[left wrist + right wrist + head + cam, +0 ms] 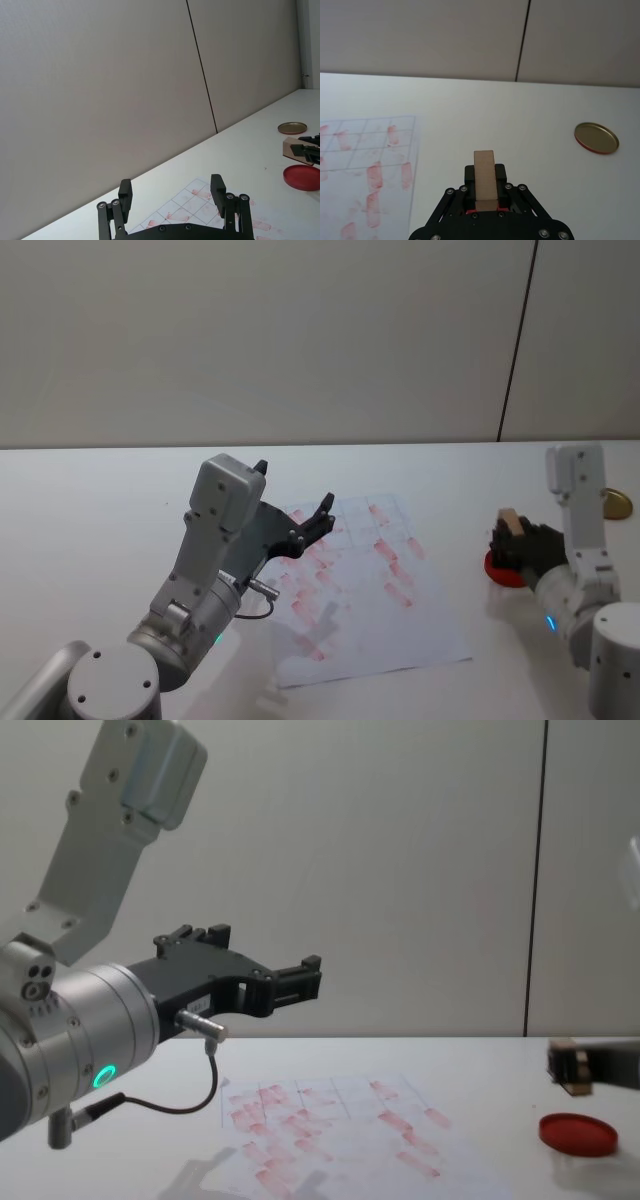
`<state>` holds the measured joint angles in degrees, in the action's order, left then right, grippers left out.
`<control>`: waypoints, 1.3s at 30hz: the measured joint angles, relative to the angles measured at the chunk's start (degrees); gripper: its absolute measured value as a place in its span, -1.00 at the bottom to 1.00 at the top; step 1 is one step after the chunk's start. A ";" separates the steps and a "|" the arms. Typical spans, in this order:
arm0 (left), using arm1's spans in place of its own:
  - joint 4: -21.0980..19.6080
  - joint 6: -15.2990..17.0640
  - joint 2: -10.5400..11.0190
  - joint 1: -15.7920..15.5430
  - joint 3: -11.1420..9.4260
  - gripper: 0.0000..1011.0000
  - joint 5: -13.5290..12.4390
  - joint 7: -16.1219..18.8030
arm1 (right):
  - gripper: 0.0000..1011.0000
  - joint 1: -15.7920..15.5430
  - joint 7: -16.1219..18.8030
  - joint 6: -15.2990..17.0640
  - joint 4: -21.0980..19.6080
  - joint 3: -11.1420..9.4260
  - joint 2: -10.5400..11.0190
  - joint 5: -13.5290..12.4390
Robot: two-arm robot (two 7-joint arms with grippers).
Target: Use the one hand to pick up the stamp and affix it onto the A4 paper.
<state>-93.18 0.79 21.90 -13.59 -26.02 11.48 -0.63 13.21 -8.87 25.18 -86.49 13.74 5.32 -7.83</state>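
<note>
While the right gripper (512,545), the one with the blue-lit ring, is clamped on the stamp (484,172), the block hangs at the right side of the table (100,500). It sits just above the red ink pad (577,1133) and clear of it, well to the right of the A4 paper (420,625). The fingers pinch the two long side faces around the middle, so the tan block reaches down past them. The stamp looks like a light, stiff piece of wood that will neither bend nor crush, so a firm squeeze on those flat sides should suit it. Its smooth faces could let it twist if the grip were off centre. The inked face underneath is hidden, and I judge it would smear if dragged, so a straight press down and lift would be the safer way. The thin sheet lies loose and might cling to the wet face or slide. A round gold lid (596,138) lies farther right. The left gripper (171,189), green-lit, hangs spread wide above the paper's left part, idle.
</note>
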 joint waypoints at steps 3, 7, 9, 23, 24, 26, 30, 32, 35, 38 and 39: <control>0.00 0.00 0.00 0.00 0.00 0.96 0.00 0.00 | -0.57 -0.03 0.90 -0.04 -1.25 0.42 -0.30 0.52; 0.00 0.00 0.00 0.00 0.00 0.96 0.00 0.00 | -0.57 0.01 2.50 -0.04 -2.48 1.13 -0.85 1.14; 0.00 0.00 0.00 0.00 0.00 0.96 0.00 0.00 | -0.57 0.12 3.46 -0.02 -2.93 1.63 -1.28 1.39; 0.00 0.00 0.00 0.00 0.00 0.96 0.00 0.00 | -0.57 1.33 9.86 2.49 -1.09 4.79 -4.52 1.52; 0.00 0.00 0.00 0.00 0.00 0.96 0.00 0.00 | -0.57 1.40 10.18 2.68 -0.85 4.90 -4.65 1.44; 0.00 0.00 0.00 0.00 0.00 0.96 0.00 0.00 | -0.57 1.48 10.63 2.99 -0.37 5.10 -4.90 1.28; 0.00 0.00 0.00 0.00 0.00 0.96 0.00 0.00 | -0.57 1.70 11.59 3.71 0.88 5.49 -5.43 0.78; 0.00 0.00 0.00 0.00 0.00 0.96 0.00 0.00 | -0.57 1.77 12.06 4.08 1.56 5.58 -5.65 0.44; 0.00 0.00 0.00 0.00 0.00 0.96 0.00 0.00 | -0.57 1.86 12.54 4.58 2.33 5.60 -5.82 -0.14; 0.00 0.00 0.00 0.00 0.00 0.96 0.00 0.00 | -0.57 1.92 12.96 4.99 3.15 5.55 -5.95 -0.82; 0.00 0.00 0.00 0.00 0.00 0.96 0.00 0.00 | -0.57 1.95 13.13 5.17 3.49 5.50 -5.98 -1.13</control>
<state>-93.18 0.79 21.89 -13.59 -26.02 11.48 -0.63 15.16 4.25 30.35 -83.00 19.24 -0.66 -8.96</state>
